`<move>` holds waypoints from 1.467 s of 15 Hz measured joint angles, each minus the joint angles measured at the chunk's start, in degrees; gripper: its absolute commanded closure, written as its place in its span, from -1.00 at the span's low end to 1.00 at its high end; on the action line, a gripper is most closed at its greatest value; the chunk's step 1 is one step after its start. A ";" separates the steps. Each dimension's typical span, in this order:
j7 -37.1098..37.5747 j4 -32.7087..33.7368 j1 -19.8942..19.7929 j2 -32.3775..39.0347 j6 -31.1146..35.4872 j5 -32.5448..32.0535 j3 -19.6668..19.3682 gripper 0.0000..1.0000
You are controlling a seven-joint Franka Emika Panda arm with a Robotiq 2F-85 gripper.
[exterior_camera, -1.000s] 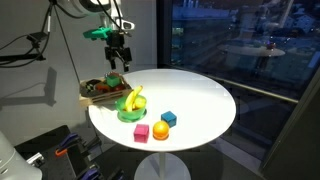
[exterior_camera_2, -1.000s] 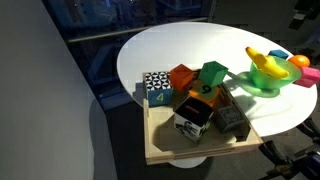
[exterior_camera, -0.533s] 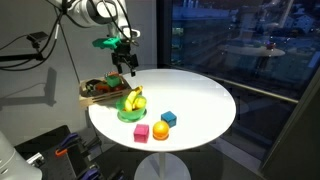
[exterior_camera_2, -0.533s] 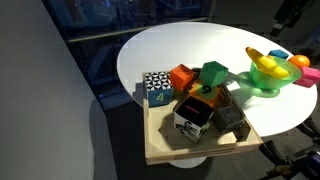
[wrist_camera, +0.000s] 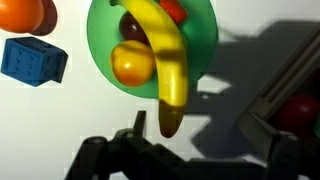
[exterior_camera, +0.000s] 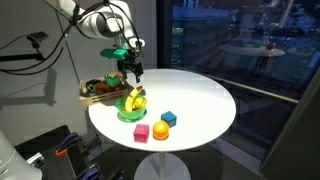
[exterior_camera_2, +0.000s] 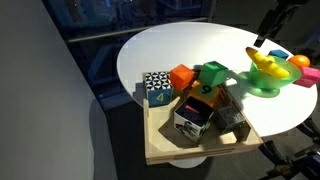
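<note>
Gripper (exterior_camera: 131,72) hovers w/ jaws wide, empty, above banana (wrist_camera: 165,70) in green bowl (wrist_camera: 203,45); 1 blue cube (wrist_camera: 33,60) nearby.

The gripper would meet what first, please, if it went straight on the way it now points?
Probably the banana lying in the green bowl, just below the gripper; depth is unclear.

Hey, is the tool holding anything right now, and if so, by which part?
Nothing is held. The tool hangs open and empty above the banana that lies in the green bowl.
</note>
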 measured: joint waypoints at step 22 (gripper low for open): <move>-2.09 1.19 -0.03 6.90 3.98 0.00 -2.10 -1.00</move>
